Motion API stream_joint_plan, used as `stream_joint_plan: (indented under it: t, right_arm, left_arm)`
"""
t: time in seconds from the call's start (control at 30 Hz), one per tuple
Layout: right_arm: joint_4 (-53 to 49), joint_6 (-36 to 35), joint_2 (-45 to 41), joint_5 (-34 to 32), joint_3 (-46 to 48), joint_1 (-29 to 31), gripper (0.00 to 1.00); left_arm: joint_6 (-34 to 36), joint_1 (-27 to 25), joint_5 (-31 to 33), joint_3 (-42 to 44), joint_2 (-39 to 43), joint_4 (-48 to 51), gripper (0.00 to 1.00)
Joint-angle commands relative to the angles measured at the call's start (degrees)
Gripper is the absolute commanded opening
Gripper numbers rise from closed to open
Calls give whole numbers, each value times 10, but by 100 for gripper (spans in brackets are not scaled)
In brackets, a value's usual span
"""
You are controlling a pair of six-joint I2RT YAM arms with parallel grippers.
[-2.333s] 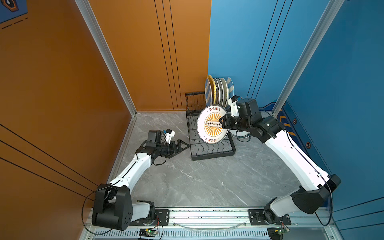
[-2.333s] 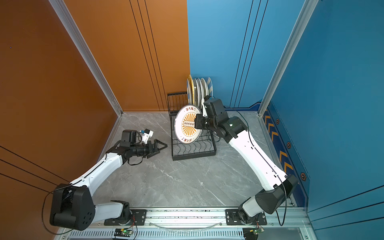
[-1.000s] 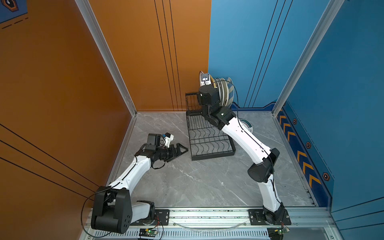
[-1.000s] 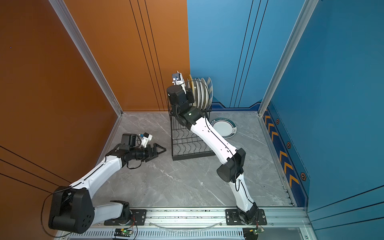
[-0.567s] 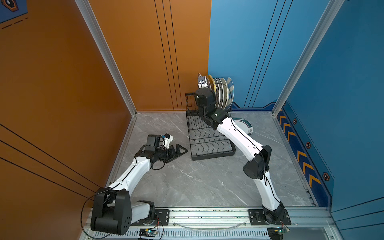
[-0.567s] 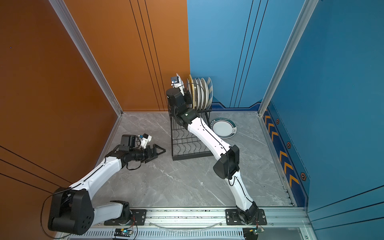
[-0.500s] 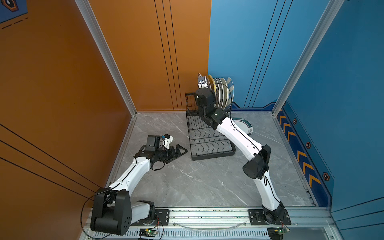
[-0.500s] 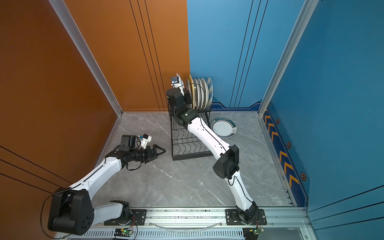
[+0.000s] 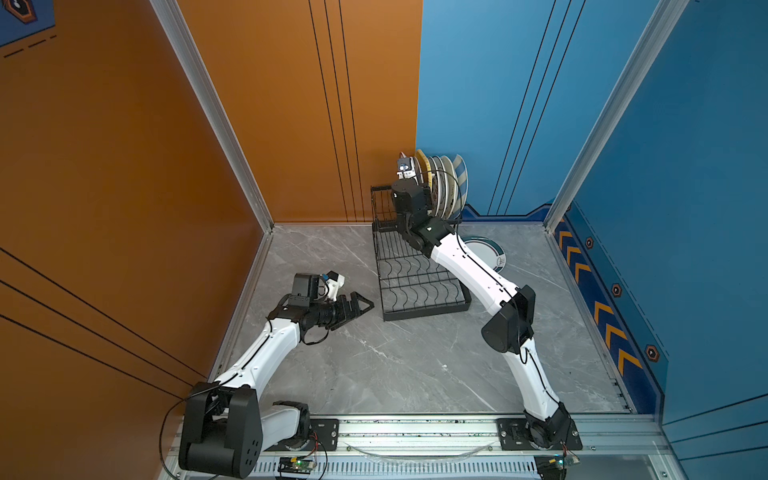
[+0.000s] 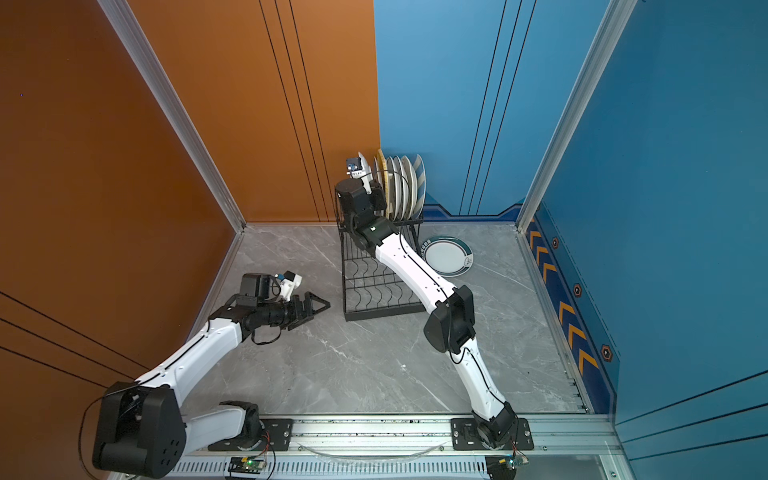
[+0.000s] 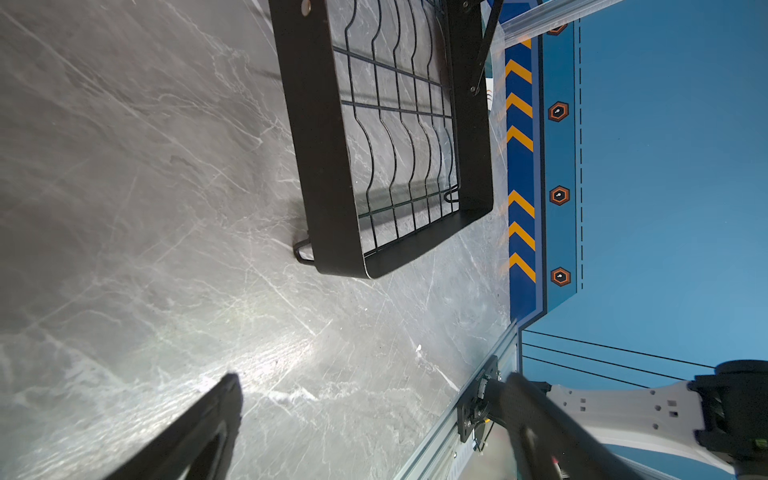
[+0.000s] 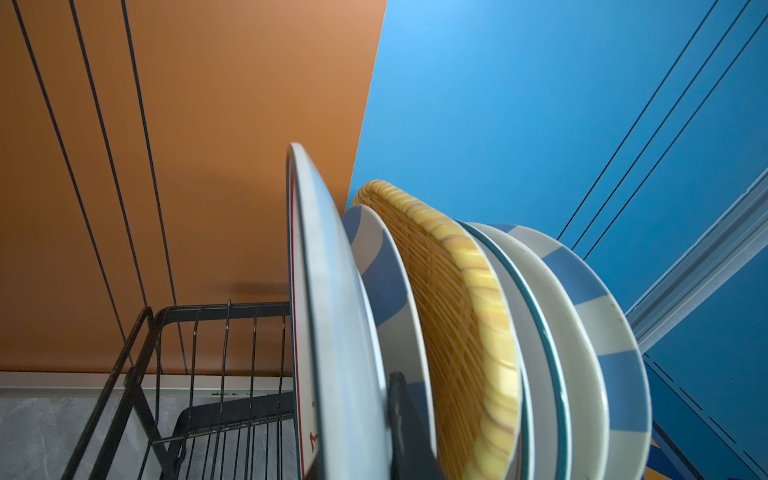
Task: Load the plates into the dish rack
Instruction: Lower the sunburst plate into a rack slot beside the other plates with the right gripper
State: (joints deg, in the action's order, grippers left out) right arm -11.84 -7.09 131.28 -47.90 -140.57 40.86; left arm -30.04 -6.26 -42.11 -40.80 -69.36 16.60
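Observation:
The black wire dish rack [image 9: 415, 286] [image 10: 374, 291] stands at the back, and several plates [image 9: 446, 187] [image 10: 405, 187] stand on edge in its raised tier. My right gripper [image 12: 357, 436] [image 10: 374, 189] is shut on a white printed plate [image 12: 324, 311] [image 10: 365, 164]. It holds that plate upright at the near end of the row, beside a blue-cream striped plate [image 12: 386, 282] and the yellow woven plate [image 12: 457, 291]. Another white plate with a teal rim [image 9: 486, 253] [image 10: 446, 255] lies flat on the floor to the right of the rack. My left gripper [image 9: 361, 305] [image 11: 374, 382] is open and empty, low by the rack's front left corner.
The rack's barred basket [image 12: 187, 332] is next to the held plate. The long grid of wavy wires [image 11: 399, 137] is bare. Orange and blue walls close in behind the rack. My right forearm [image 9: 469, 266] lies across the grid's right side.
My right arm has carried the printed plate from above the grid up to the row in the raised tier, and in the last second it settled slightly. The left arm has barely moved.

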Motion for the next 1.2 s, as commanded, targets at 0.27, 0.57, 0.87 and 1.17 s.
stream_joint_plan:
  t: [0.27, 0.57, 0.87, 1.17]
  right_arm:
    - [12, 38, 18, -17, -19, -20, 0]
    - [0, 59, 28, -18, -18, -25, 0]
    - [-20, 72, 26, -4, -17, -29, 15]
    - [-38, 75, 3, 8, -17, -23, 21]
  left_arm:
    - [-11, 9, 11, 19, 23, 10, 98]
    - [-18, 10, 16, 32, 40, 10, 98]
    - [-22, 10, 18, 35, 49, 10, 98]
    - [-20, 10, 18, 37, 48, 10, 98]
